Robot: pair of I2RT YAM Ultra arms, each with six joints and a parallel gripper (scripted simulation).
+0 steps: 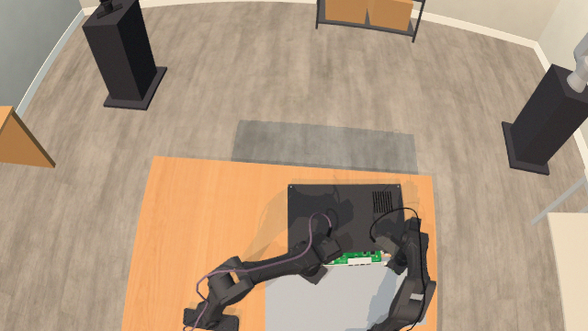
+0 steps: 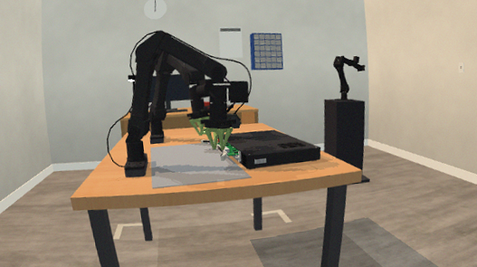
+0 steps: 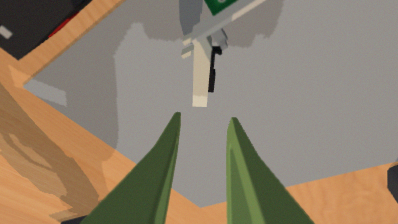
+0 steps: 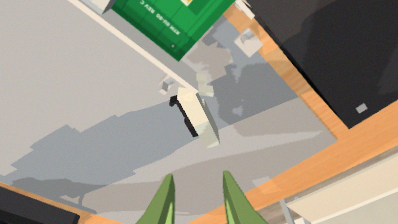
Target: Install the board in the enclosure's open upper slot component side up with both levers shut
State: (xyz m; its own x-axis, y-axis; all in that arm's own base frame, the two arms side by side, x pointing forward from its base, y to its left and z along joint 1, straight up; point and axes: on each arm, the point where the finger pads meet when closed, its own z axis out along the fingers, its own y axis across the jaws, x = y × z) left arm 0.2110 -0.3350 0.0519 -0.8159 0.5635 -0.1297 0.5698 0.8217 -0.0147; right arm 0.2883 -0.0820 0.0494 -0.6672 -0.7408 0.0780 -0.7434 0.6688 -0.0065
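Observation:
The black enclosure [image 1: 344,209] [image 2: 278,147] [image 4: 330,45] stands on the bench. The green board [image 1: 356,257] [image 2: 233,151] [image 4: 172,20] sticks partly out of its front, component side up, over the grey mat [image 1: 322,299] [image 3: 310,100]. My left gripper [image 3: 205,120] [image 1: 327,266] is open and empty; the board's cream lever [image 3: 200,82] points out from the panel towards its fingertips, just beyond them. My right gripper [image 4: 198,179] [image 1: 393,267] is open and empty; the other cream lever [image 4: 200,120] lies slanted off the panel's end, a short way ahead of the fingers.
The orange bench [image 1: 193,221] [image 2: 209,189] has its right edge close to the enclosure and my right arm. Two dark pedestals [image 1: 124,55] [image 1: 547,119] stand on the floor. A second table [image 1: 571,271] lies at the right.

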